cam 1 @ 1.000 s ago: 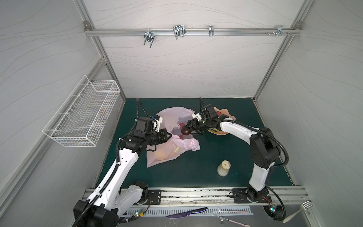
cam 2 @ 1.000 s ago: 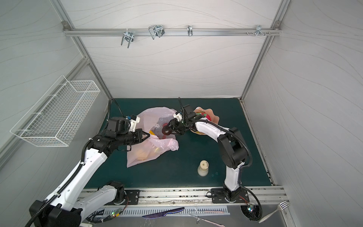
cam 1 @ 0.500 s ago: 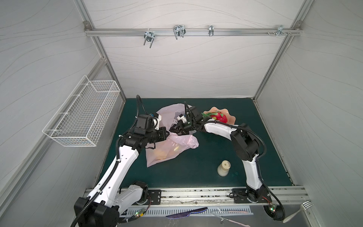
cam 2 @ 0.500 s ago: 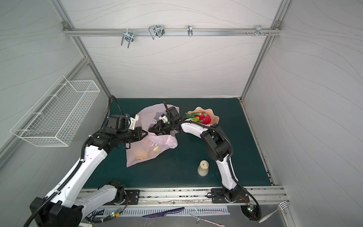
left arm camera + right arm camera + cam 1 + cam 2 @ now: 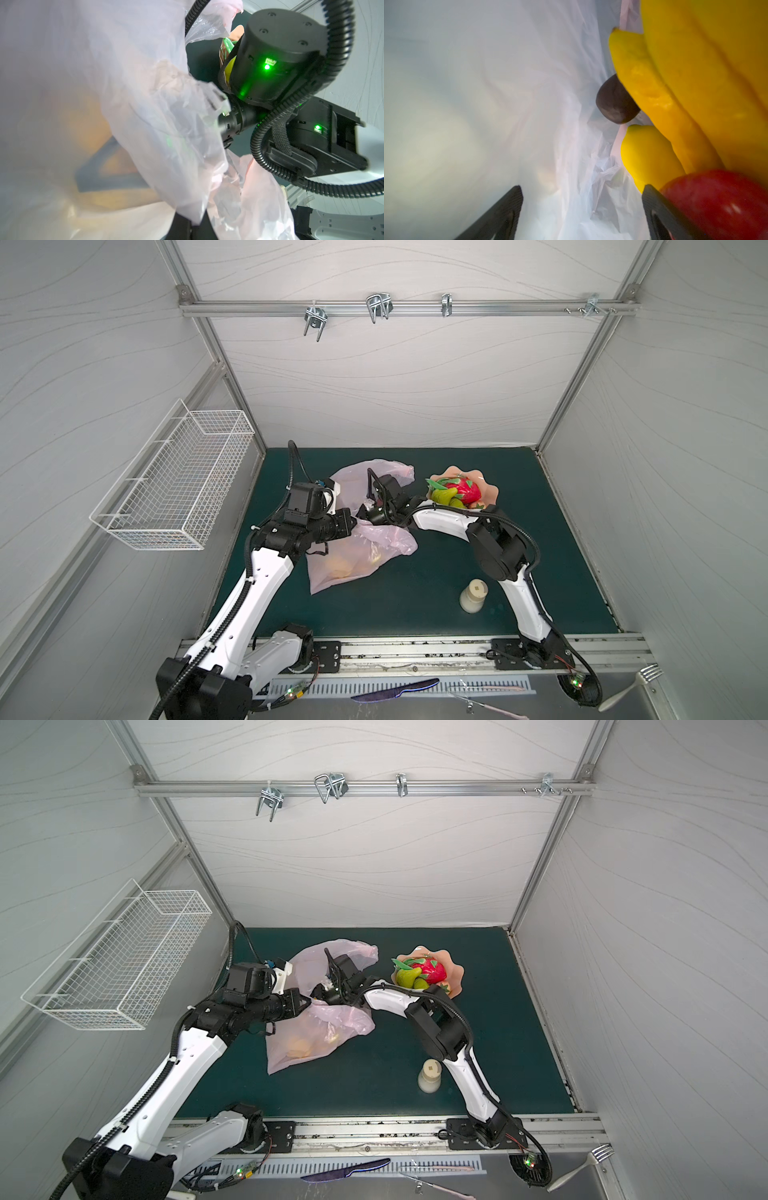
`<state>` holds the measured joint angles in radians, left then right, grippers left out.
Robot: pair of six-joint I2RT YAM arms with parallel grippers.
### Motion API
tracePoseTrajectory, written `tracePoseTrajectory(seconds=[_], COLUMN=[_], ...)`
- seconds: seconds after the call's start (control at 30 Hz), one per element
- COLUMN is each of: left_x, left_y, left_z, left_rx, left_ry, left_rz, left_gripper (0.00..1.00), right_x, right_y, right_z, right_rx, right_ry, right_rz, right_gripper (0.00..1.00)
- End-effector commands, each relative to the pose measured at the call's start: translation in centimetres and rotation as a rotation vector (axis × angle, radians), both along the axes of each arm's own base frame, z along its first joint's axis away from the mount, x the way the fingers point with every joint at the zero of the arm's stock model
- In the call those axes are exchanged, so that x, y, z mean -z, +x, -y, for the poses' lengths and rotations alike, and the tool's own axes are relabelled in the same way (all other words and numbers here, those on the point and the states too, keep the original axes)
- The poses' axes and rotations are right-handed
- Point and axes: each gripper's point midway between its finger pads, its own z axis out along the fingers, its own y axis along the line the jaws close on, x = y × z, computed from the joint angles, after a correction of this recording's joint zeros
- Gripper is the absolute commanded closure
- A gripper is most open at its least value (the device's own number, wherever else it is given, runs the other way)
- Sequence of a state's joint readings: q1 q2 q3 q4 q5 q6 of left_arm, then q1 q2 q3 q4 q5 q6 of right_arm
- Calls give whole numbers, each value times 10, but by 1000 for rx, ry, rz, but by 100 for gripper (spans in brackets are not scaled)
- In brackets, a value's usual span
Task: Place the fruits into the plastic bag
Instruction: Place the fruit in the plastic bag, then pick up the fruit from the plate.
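Note:
The pale-pink plastic bag (image 5: 357, 556) (image 5: 316, 1036) lies left of centre on the green mat. My left gripper (image 5: 353, 522) (image 5: 195, 228) is shut on a fold of its rim and holds the mouth up. My right gripper (image 5: 363, 514) (image 5: 581, 187) reaches inside the bag, open, with only film between its fingers. Inside lie a yellow banana bunch (image 5: 695, 83), a dark brown round fruit (image 5: 614, 101) and a red fruit (image 5: 720, 203) against the outside of one finger. A red dragon fruit (image 5: 467, 489) and green pears (image 5: 442, 495) sit on the peach plate (image 5: 490, 489).
A cream bottle (image 5: 473, 595) stands at the front right of the mat, close to the right arm's base link. A white wire basket (image 5: 174, 497) hangs on the left wall. A knife (image 5: 395, 689) and a fork (image 5: 631, 686) lie beyond the front rail.
The right gripper has gone from the bag's mouth deeper inside, uncovering the plate, and its jaws have spread wide. The left gripper has kept its hold on the rim.

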<state>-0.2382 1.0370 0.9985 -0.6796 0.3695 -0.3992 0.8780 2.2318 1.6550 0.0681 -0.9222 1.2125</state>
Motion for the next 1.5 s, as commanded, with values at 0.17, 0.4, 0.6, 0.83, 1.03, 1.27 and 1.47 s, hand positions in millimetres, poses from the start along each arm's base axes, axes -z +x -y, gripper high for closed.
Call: tracePoseTrajectory(seconds=[0.17,0.4,0.6,0.83,1.03,1.27,1.47], left_x=[-11,-18,-22,-23,-23,-25,-25], left_y=[3,8,11,12,13,14,15], left_z=[-8,-14,-13,-9,-6,-3,-2], left_rx=[-25,-76,-84,-72,-54,-44,-40], left_ry=[27,20,5,-10,-21,-33,-35], left_rz=[47,57,58,64,69,76,75], left_gripper=[100,100,100,100,100,100,100], right_x=[-26,-30,-34,-52,-71,-63,-50], right_y=[8,22,25,50,79,105,113], right_z=[20,60,96,179,264,370,405], right_rx=[21,103,156,287,411,399,339], right_ry=[38,-3,-34,-151,-312,-786,-942], right_rz=[27,54,62,179,352,606,670], right_gripper=[7,6,4,1,1,1,1])
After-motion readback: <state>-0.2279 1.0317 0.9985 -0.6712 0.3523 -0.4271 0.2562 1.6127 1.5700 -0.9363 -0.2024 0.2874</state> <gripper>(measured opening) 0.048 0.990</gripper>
